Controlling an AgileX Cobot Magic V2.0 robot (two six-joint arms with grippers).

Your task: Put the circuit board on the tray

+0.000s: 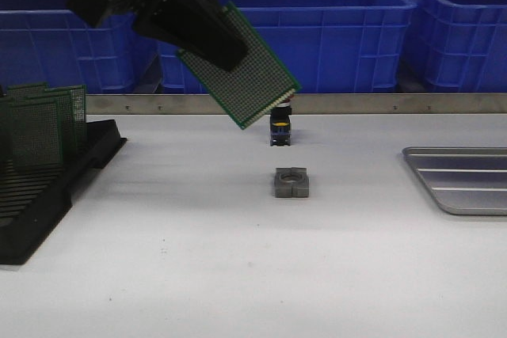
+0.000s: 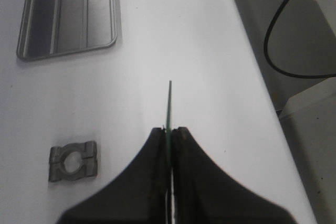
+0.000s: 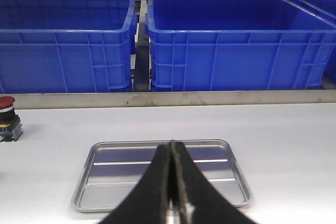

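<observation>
A green perforated circuit board (image 1: 255,77) hangs tilted high above the table's middle, with my left gripper (image 1: 226,53) shut on its upper part. In the left wrist view the board (image 2: 169,103) shows edge-on, sticking out from between the black fingers (image 2: 155,153). The silver ribbed tray (image 1: 463,180) lies at the table's right edge, well to the right of the board and with nothing in it. My right gripper (image 3: 171,145) hovers on the near side of the tray (image 3: 115,174), shut with nothing between its fingers. The front view does not show it.
A black slotted rack (image 1: 47,187) holding more green boards (image 1: 40,128) stands at the left. A grey metal clamp block (image 1: 291,182) lies mid-table, and a small push-button switch (image 1: 280,126) stands behind it. Blue plastic bins (image 1: 348,29) line the back behind a metal rail.
</observation>
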